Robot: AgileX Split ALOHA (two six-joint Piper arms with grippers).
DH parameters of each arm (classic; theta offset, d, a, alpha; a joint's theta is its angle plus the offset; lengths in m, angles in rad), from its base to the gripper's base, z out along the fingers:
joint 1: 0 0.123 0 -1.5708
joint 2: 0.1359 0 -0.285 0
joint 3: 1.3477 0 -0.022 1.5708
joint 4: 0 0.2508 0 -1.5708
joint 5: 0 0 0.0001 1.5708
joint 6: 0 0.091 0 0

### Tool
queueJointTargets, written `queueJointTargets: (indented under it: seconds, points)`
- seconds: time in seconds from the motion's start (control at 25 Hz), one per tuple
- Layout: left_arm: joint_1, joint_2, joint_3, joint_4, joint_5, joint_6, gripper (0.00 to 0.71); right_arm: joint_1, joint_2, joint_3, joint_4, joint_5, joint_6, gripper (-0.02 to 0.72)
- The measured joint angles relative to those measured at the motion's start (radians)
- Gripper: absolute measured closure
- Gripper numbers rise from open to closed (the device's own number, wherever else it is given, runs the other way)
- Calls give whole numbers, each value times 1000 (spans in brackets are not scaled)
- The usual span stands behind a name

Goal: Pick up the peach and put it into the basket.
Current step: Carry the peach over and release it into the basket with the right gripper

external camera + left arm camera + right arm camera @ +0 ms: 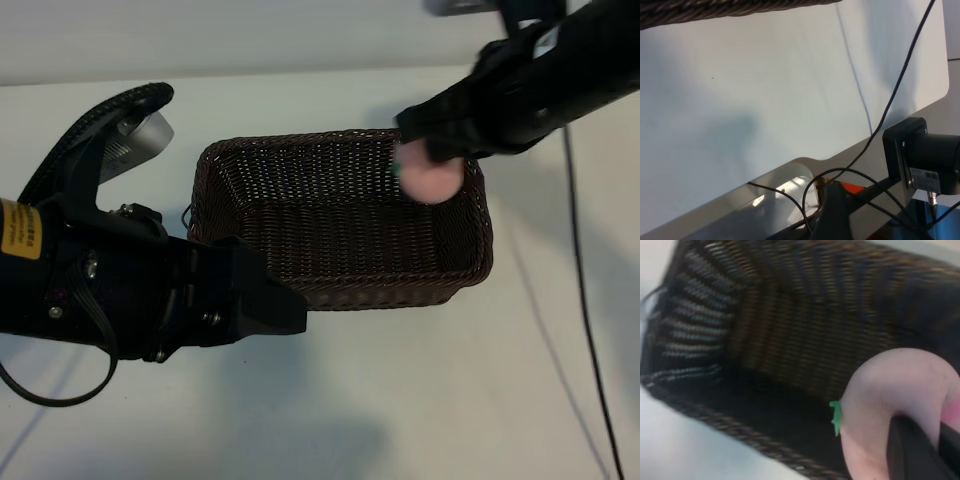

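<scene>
Nearest to the exterior camera, the left hand [285, 310] is parked high over the white counter [400, 400], just beside the near left corner of the basket [300, 160]. Its fingers are apart and hold nothing; its own camera sees mostly bare counter, cables and a strip of the basket's rim, so this arm seems to wait out of the way.

Behind it stands the basket, dark brown wicker. Its inside shows only the woven floor and walls, with nothing lying in it.

Farthest, the right hand [432, 160] reaches in from the upper right and is clamped on the peach [433, 178]. The fruit is pale pink with a small green tag, and one dark finger [910, 450] presses across it in the right wrist view. The peach hangs in the air above the far right corner of the basket, just inside the rim. I judge it is carried high so that it passes over the rim; what remains is to lower and release it.
</scene>
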Motion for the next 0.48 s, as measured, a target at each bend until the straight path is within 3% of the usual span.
queueJointTargets:
  seconds: [0.2, 0.48]
  points:
    - [0, 0, 0, 0, 0, 0, 126, 72, 83, -1, 13, -54, -24, 662]
    - [0, 0, 0, 0, 0, -2, 126, 83, 236, -1, 57, -120, -106, 662]
